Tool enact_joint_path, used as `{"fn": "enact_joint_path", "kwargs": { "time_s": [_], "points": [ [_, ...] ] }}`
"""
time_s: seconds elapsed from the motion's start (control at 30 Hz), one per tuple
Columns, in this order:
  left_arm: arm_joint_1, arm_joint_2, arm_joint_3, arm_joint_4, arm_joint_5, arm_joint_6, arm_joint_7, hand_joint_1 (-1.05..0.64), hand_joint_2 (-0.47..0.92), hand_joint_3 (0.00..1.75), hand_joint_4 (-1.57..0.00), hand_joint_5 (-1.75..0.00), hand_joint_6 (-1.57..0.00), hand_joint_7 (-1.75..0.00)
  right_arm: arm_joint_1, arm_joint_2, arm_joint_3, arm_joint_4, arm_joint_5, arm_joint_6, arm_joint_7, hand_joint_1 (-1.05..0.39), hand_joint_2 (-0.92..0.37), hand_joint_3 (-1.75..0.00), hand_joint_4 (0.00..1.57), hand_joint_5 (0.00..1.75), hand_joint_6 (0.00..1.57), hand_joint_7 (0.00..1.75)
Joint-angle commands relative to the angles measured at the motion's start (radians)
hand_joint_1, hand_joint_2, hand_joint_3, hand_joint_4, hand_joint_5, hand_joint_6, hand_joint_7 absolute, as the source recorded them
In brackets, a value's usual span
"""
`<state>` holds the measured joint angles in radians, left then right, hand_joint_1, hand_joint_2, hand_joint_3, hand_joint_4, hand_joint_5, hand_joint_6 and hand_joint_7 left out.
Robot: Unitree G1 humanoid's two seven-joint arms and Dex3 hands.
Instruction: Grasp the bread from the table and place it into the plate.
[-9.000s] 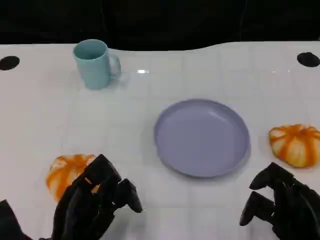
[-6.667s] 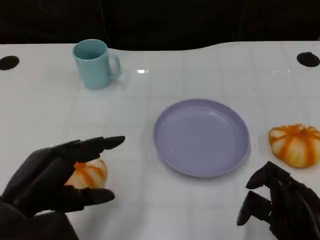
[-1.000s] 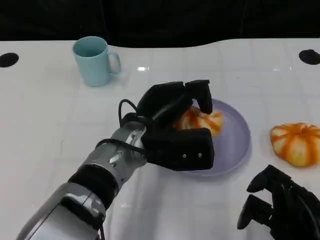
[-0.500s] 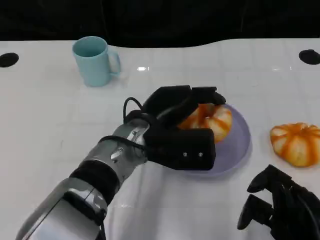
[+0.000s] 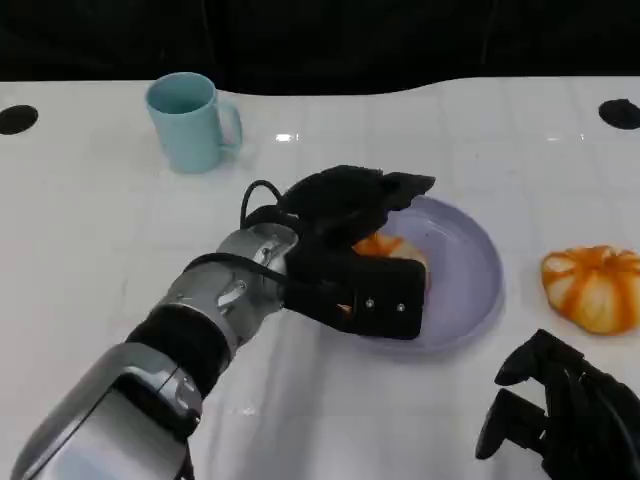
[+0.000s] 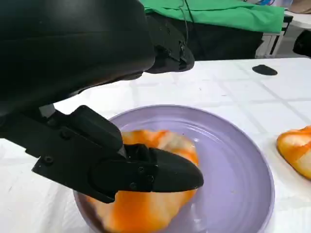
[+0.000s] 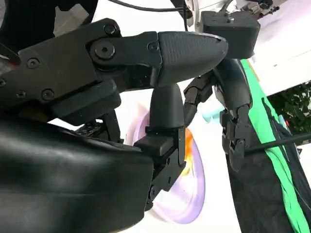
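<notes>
Head view: left hand sits at frame centre over the left part of the purple plate, fingers spread open around the orange-and-white bread, thumb block in front of it. The bread is inside the plate's rim; whether it rests on the plate surface is hard to tell here. Silver left forearm runs to the lower left. Right hand at lower right, fingers curled in, holding nothing, above the white counter. A second orange bread lies at the right edge, apart from the plate. Teal mug upper left.

Left wrist view: bread sits on the plate, black fingers open across it. Second bread at the right edge.

Right wrist view: right hand's fingers in close-up, curled, empty; plate and a sliver of orange bread behind them.
</notes>
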<state>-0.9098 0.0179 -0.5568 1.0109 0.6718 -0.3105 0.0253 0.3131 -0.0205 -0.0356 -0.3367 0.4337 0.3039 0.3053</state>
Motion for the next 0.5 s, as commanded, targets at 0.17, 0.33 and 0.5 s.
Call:
{"fn": "enact_joint_path", "kwargs": {
  "time_s": [0.17, 0.33, 0.5],
  "points": [
    [0.030, 0.061, 0.028, -0.099, -0.039, 0.001, -0.084, -0.93, 0.92, 0.51, -0.07, -0.09, -0.13, -0.06, -0.002, -0.014, -0.016, 0.002, 0.015, -0.011, 0.007, -0.50, -0.92, -0.42, 0.62, 1.75, 0.42, 1.65],
    [0.048, 0.082, 0.036, -0.138, -0.051, 0.002, -0.099, -0.92, 0.92, 0.49, -0.07, -0.09, -0.14, -0.05, -0.002, -0.015, -0.017, 0.002, 0.020, -0.008, 0.008, -0.50, -0.92, -0.42, 0.62, 1.75, 0.42, 1.65],
    [0.062, 0.096, 0.038, -0.170, -0.056, 0.008, -0.107, -0.93, 0.92, 0.49, -0.07, -0.10, -0.14, -0.05, -0.002, -0.016, -0.017, 0.001, 0.022, -0.005, 0.008, -0.50, -0.92, -0.42, 0.62, 1.75, 0.42, 1.65]
  ]
}}
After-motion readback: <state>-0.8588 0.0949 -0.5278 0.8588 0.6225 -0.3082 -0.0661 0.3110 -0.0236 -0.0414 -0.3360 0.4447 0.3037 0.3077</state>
